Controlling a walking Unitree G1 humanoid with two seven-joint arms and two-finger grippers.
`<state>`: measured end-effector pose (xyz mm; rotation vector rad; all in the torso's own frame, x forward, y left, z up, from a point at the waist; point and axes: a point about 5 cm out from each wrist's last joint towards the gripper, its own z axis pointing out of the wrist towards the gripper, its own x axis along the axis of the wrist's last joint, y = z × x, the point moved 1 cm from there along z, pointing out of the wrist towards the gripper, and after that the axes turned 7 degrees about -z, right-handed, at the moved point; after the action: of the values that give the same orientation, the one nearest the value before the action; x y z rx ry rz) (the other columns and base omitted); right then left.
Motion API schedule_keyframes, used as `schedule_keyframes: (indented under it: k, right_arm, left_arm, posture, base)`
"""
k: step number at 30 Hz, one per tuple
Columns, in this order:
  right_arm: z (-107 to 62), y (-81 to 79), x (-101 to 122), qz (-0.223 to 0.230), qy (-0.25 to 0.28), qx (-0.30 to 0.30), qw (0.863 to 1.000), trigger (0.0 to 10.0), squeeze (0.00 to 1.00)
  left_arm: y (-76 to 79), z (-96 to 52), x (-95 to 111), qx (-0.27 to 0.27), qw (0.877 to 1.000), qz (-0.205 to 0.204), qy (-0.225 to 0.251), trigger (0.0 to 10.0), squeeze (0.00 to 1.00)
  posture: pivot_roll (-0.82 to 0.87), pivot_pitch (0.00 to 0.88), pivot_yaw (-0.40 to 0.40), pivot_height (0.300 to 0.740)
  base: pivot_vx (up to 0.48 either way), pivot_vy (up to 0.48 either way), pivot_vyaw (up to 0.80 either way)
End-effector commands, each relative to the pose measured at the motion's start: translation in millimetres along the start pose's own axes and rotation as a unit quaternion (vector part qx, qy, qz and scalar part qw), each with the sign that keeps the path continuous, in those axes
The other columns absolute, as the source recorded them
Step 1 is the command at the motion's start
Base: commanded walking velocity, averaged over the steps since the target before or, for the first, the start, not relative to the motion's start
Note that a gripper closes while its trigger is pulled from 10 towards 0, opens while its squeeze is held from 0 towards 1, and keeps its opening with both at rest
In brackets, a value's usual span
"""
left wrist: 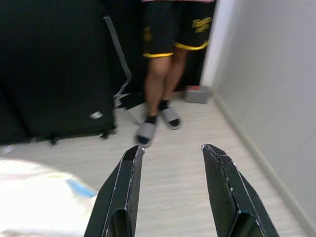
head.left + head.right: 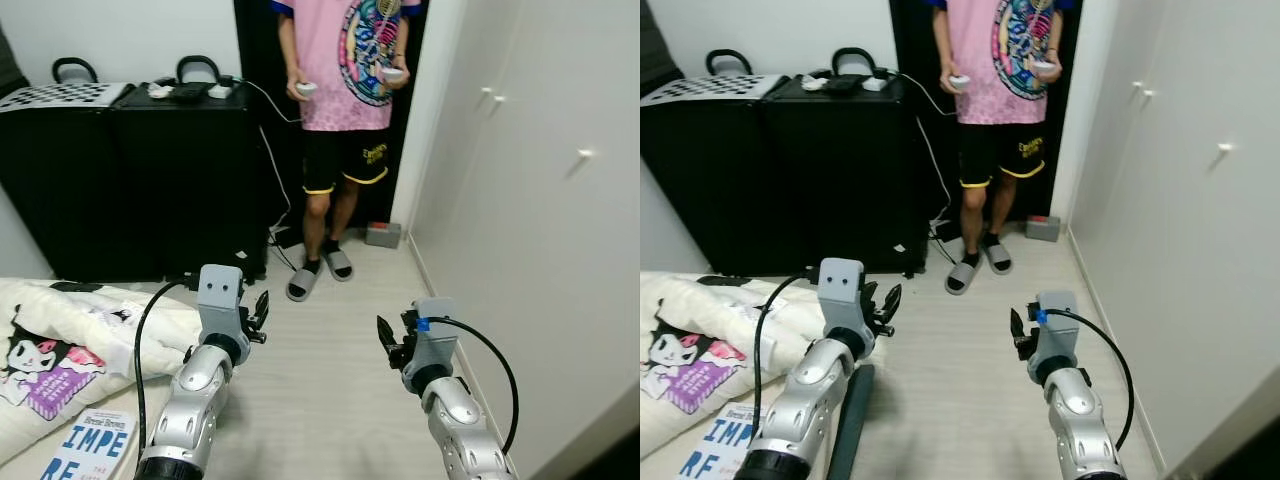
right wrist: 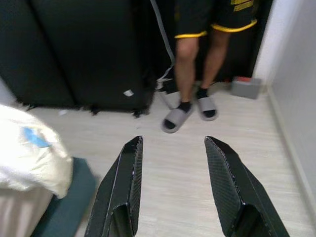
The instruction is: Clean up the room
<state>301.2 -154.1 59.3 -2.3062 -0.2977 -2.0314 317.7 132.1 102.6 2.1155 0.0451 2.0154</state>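
Observation:
Both arms are raised in front of me over the pale wood floor. My left gripper (image 2: 262, 312) is open and empty, beside the edge of a bed; its black fingers (image 1: 123, 190) stand apart in the left wrist view. My right gripper (image 2: 383, 340) is open and empty too, with spread fingers (image 3: 228, 185). On the bed at lower left lie a white quilt with a cartoon print (image 2: 45, 365) and a book with blue letters (image 2: 88, 445).
A person in a pink shirt (image 2: 345, 110) stands in the dark doorway ahead, holding controllers, in grey slippers (image 2: 302, 282). Black cabinets (image 2: 150, 170) line the left wall with cables hanging. White wardrobe doors (image 2: 540, 200) run along the right. A small grey box (image 2: 383, 234) sits by the doorway.

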Motion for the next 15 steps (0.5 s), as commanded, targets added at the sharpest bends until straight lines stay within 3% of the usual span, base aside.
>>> schedule_keyframes:
  k: [1,15]
  right_arm:
    - [1.5,-4.1,-1.4,-0.009,-0.003,0.007,1.000,10.0,0.00]
    - [1.5,-5.5,-2.4,-0.012,-0.001,-0.002,1.000,10.0,0.00]
  left_arm:
    - [-3.2,0.3,-2.4,0.005,1.000,0.004,-0.008,10.0,0.00]
    - [-0.7,3.6,1.0,-0.010,1.000,0.012,-0.005,10.0,0.00]
  posture:
    - [0.00,0.000,-0.022,0.740]
    - [0.03,0.000,-0.013,0.740]
  base:
    - [0.000,0.000,0.80]
    - [0.000,0.000,0.80]
